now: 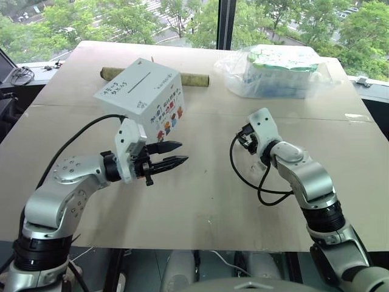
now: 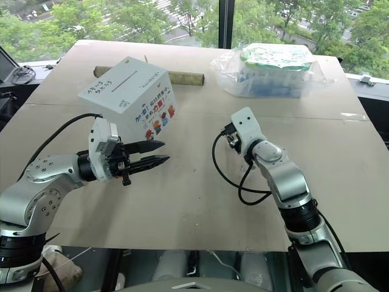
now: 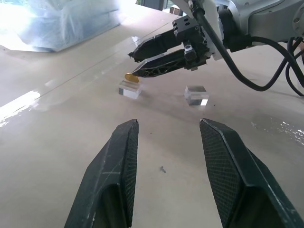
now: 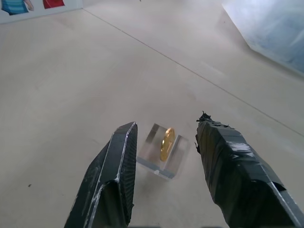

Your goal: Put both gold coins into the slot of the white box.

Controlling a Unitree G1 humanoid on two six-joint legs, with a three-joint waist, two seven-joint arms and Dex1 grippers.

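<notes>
Table (image 1: 200, 201): wide, beige, most of it bare.
Bag (image 1: 273, 73) of packs sits at 1 o'clock on the table, not part of the task.
Box (image 1: 137, 100) sits at 11 o'clock on the table with the slot (image 1: 135, 80) on its top face, uncovered. A tube (image 1: 194, 78) lies just behind the box at 12 o'clock.
Left gripper (image 1: 183, 152) hovers at 6 o'clock of the box, near its front face. Its fingers are moderately spread, nothing is between them, and it points toward 3 o'clock.
Right gripper (image 4: 166, 124) is low over mid-table, at 4 o'clock of the box and well apart from it. Its fingers are spread and straddle a clear holder (image 4: 161, 161).
A second holder (image 3: 196, 95) sits near the first; I see no coin on it.
Coin (image 4: 166, 144) stands on edge in the first holder, between the right fingers and touching neither, with its flat faces turned toward the finger pads.

Step, as I judge it: the right gripper is at the pick of this coin and has not gripped it. I cannot place the other coin.

Next move calls for:
- Close on the coin's flat faces, pinching above the holder rim so the holder stays down.
- Lift straight up and carry toward 10 o'clock to the box top.
- Line the coin's edge up with the slot's length before letting go.

The pinch is small, so a slip looks likely if the closure is off-centre.
</notes>
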